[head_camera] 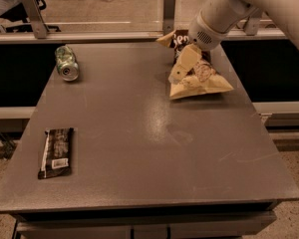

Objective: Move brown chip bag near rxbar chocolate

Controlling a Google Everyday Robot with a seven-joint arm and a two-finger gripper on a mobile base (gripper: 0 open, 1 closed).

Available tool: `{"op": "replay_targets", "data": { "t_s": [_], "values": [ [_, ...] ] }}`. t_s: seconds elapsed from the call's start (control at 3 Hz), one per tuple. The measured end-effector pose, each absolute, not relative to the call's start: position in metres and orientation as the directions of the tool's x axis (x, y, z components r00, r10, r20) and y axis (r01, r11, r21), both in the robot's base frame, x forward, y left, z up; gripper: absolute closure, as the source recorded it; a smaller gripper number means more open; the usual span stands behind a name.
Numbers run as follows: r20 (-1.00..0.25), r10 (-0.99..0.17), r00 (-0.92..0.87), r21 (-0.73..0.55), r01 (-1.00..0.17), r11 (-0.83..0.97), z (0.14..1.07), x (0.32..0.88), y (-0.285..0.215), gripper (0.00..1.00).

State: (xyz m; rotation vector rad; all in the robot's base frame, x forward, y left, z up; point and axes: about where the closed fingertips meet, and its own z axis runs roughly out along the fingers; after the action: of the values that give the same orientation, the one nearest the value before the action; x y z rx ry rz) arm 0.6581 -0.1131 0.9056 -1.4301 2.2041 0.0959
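Observation:
The brown chip bag point(197, 78) lies at the far right of the grey table point(139, 133), its tan end toward me. My gripper point(182, 66) hangs over the bag's left side, its cream fingers point(186, 59) pointing down at the bag and covering its middle. The rxbar chocolate point(56, 152) lies flat near the front left corner, dark wrapper with a white label patch, far from the bag and from the gripper.
A crushed green can point(66, 62) lies on its side at the far left of the table. A metal rail with posts point(168, 6) runs behind the table's back edge. The table's right edge is close to the bag.

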Motion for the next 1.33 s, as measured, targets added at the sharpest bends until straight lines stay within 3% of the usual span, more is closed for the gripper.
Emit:
{"op": "replay_targets", "data": {
  "t_s": [0.33,0.67,1.33],
  "values": [
    [-0.414,-0.829,-0.376,-0.161,-0.866,0.473,0.878,0.668,-0.116,0.0],
    [-0.428,-0.814,-0.392,-0.125,-0.867,0.483,0.865,0.672,-0.118,0.18],
    [-0.555,-0.762,-0.333,-0.06,-0.898,0.436,0.861,0.673,-0.118,0.65]
  ]
}}
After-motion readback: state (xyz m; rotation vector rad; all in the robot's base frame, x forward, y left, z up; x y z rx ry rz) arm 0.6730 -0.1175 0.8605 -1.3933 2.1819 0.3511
